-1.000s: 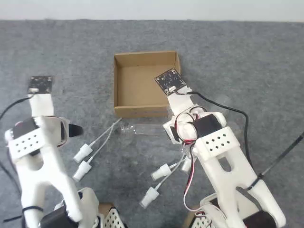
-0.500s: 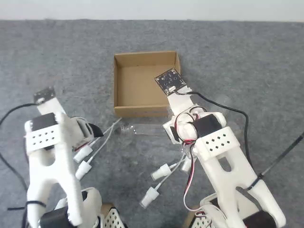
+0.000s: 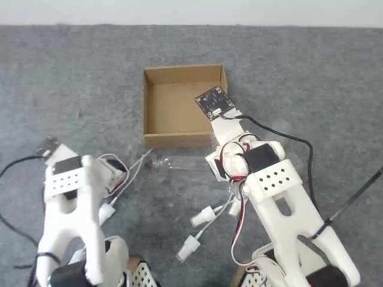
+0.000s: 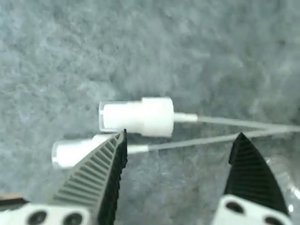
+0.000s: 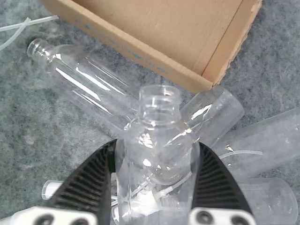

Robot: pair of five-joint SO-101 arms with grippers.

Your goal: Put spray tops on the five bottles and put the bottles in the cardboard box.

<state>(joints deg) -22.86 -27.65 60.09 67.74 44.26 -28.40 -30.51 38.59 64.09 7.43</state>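
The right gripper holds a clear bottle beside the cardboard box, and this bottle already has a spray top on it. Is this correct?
Not fully. The right gripper does hold a clear bottle beside the cardboard box, but the right wrist view shows the bottle's neck open, with no spray top on it.

Grey felt tabletop [image 3: 72, 66]; pale wall [image 3: 179, 12]

Desk [image 3: 72, 60]: grey cloth, rough, felted, matt. Cardboard box [image 3: 179, 140]: brown paperboard, matt. Bottle [image 5: 157, 154]: clear plastic, smooth, glossy. Spray top [image 4: 138, 116]: white plastic, smooth; translucent tube. Left gripper [image 4: 182, 136]: black plastic, ribbed, matt.
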